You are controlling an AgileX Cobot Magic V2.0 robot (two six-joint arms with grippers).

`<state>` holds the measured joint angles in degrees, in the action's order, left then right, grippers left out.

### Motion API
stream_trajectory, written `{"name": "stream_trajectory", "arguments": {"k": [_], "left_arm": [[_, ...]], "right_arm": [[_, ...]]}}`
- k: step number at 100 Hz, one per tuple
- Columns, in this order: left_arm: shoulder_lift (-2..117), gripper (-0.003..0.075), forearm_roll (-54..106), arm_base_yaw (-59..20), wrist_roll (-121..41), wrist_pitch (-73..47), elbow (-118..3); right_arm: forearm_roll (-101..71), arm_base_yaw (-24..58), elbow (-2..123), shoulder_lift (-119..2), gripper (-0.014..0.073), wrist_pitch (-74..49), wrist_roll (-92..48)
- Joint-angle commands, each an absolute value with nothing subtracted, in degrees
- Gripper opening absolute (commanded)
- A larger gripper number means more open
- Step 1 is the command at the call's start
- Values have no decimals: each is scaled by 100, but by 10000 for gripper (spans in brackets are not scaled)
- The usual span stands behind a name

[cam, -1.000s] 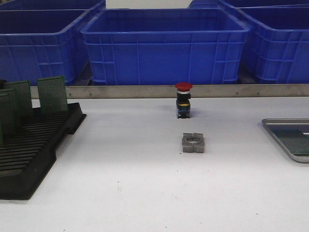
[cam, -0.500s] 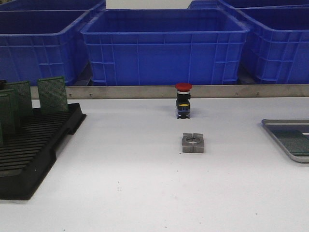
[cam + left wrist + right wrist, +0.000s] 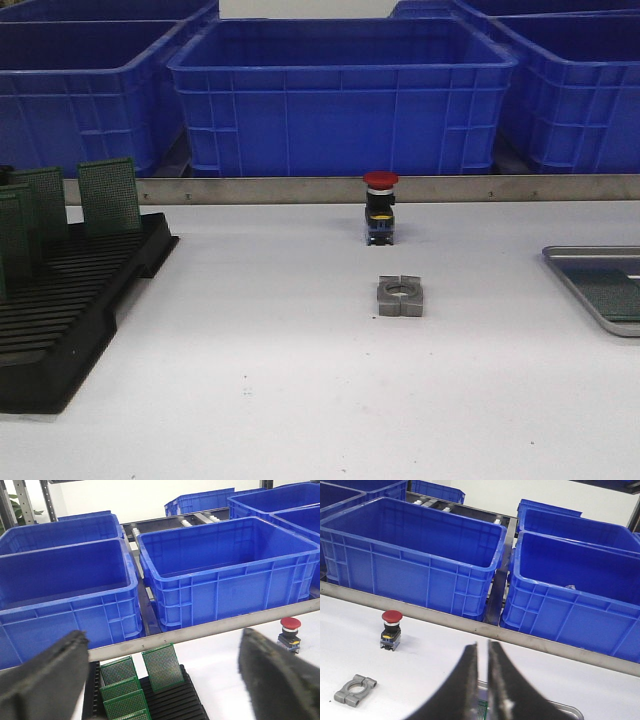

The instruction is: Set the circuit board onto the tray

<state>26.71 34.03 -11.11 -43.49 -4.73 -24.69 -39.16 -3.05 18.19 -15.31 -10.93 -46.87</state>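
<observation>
The silver-grey tray lies at the table's right edge, cut off by the front view, with a green circuit board flat in it. Several more green circuit boards stand upright in the black slotted rack at the left. No gripper shows in the front view. My left gripper is wide open and empty, above and in front of the rack's boards. My right gripper is shut and empty, above the tray. A sliver of the board shows between its fingers.
A red-topped push button stands mid-table near the metal rail, with a grey metal clamp block in front of it. Big blue plastic bins line the back behind the rail.
</observation>
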Motion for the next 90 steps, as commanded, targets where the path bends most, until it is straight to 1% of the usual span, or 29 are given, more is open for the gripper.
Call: {"name": "stream_trajectory", "arguments": {"k": [1, 5, 10, 12, 13, 17, 90], "left_arm": [[2688, 354, 3482, -1102, -4307, -59, -2612], [2688, 275, 3482, -1102, -4307, -59, -2612], [2688, 142, 3482, -1102, -4307, -59, -2612], [2688, 109, 3482, -1102, -4307, -59, -2612], [2688, 75, 3482, -1102, -4307, -59, -2612], [2688, -19, 3482, -1102, -4307, -59, -2612], [2688, -19, 3482, -1102, -4324, -48, -2612]], "right_arm": [[-4000, -321, 1967, -1565, -74, -636, -4734], [-4000, -321, 1967, -1565, -65, -600, -4734], [-4000, -321, 1967, -1565, -69, -566, -4734], [-4000, -321, 1967, -1565, -69, -548, -4734], [-4000, -321, 1967, -1565, -69, -545, -4734], [-4000, -321, 1967, -1565, -69, -537, -4734], [-4000, -321, 1967, -1565, -69, -547, -4734]]}}
